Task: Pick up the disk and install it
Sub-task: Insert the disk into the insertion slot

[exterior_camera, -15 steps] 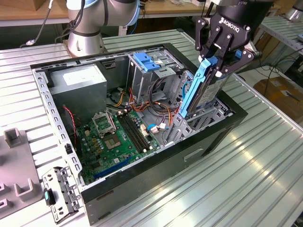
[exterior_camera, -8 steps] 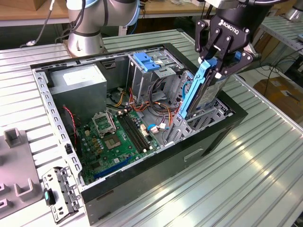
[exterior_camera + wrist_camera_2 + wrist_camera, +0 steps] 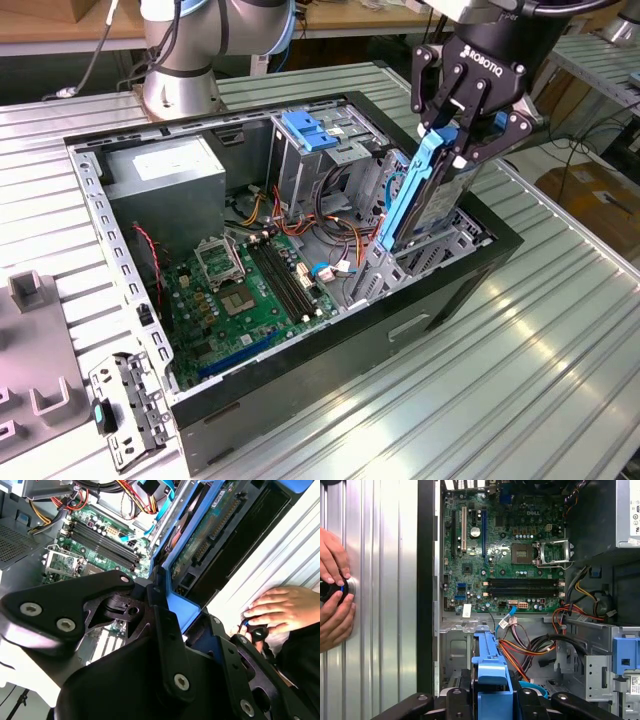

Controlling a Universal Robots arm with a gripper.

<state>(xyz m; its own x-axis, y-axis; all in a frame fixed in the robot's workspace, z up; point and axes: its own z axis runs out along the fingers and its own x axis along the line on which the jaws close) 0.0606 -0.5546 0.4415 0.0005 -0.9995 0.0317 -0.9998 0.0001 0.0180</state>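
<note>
The disk [image 3: 447, 200] sits in a blue plastic carrier [image 3: 408, 195] and is tilted steeply, its lower end down in the drive bay [image 3: 440, 250] at the front corner of the open computer case [image 3: 330, 370]. My gripper [image 3: 462, 135] is shut on the disk's upper end. In the second wrist view the disk's green circuit-board side [image 3: 210, 530] shows past the black fingers [image 3: 165, 630]. The blue carrier [image 3: 490, 665] runs down toward the bay in the first wrist view.
Inside the case lie a green motherboard [image 3: 240, 290], a grey power-supply box [image 3: 165, 175], a metal cage with a blue handle [image 3: 305, 130] and loose coloured cables [image 3: 530, 650]. A person's hands [image 3: 332, 595] rest on the ribbed table beside the case. A metal bracket [image 3: 125, 410] lies at the exterior view's left.
</note>
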